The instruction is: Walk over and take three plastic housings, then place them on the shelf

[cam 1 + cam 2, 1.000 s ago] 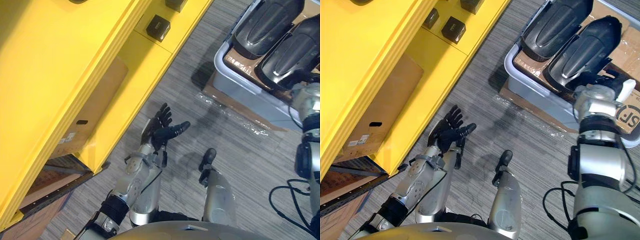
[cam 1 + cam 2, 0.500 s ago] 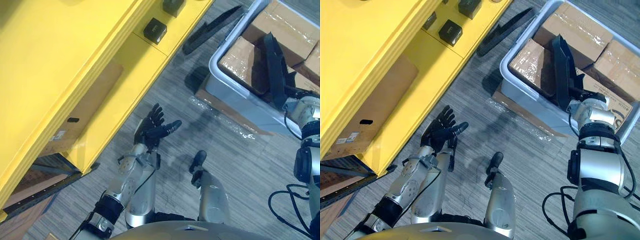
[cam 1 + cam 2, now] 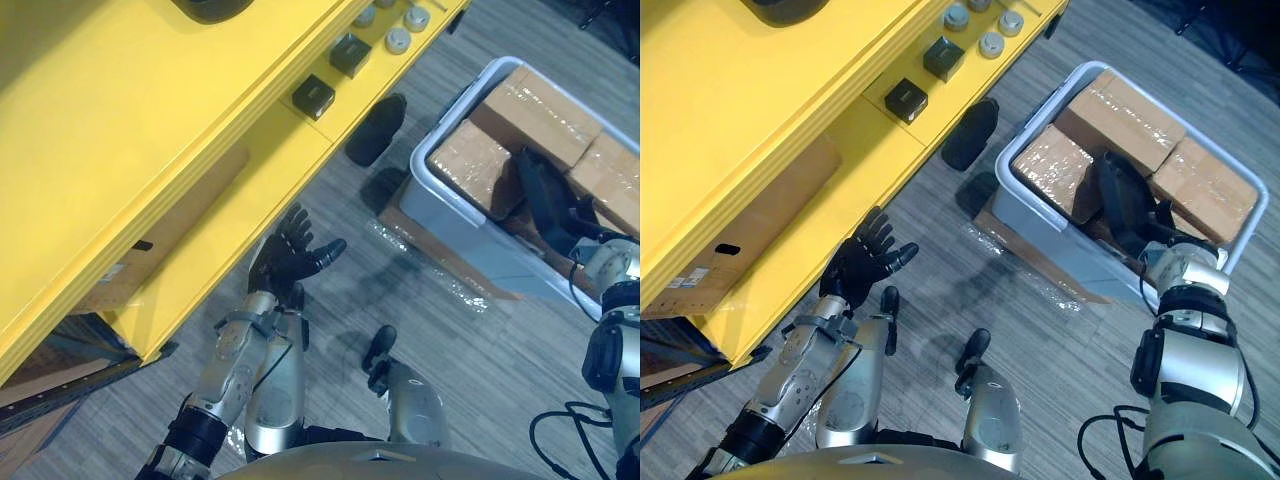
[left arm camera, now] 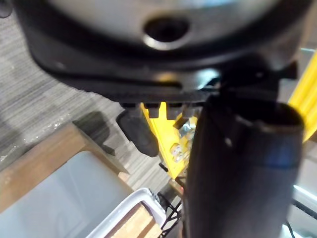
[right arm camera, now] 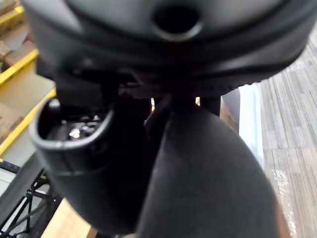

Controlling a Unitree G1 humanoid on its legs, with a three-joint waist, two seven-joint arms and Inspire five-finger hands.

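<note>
Right eye view gives me the layout: yellow shelf [image 3: 790, 130] runs along the left, and the grey bin [image 3: 1045, 228] sits to the right w/ wrapped boxes [image 3: 1120, 110] packed in it. One dark part, the bin housing [image 3: 1122, 200], is held on edge above those boxes toward the bin's near side. My right hand [image 3: 1165, 255] is right up against its near end, and the fingers are round it. Left hand [image 3: 290, 262] is empty, fingers spread & relaxed, palm facing inward, over the floor just beside the shelf's lower ledge. A second part, the floor housing [image 3: 970, 133], looks to be lying on the floor between shelf and bin. On the shelf top, far left, there's a dark rounded thing [image 3: 785, 8] cut by the frame edge; maybe a housing, can't confirm.

I read this as the pick-up step, w/ most of the job ahead. Next: keep a firm grip on the bin housing, lift it straight up clear of the bin, then swing left to the shelf. The floor housing will need a low reach.
</note>
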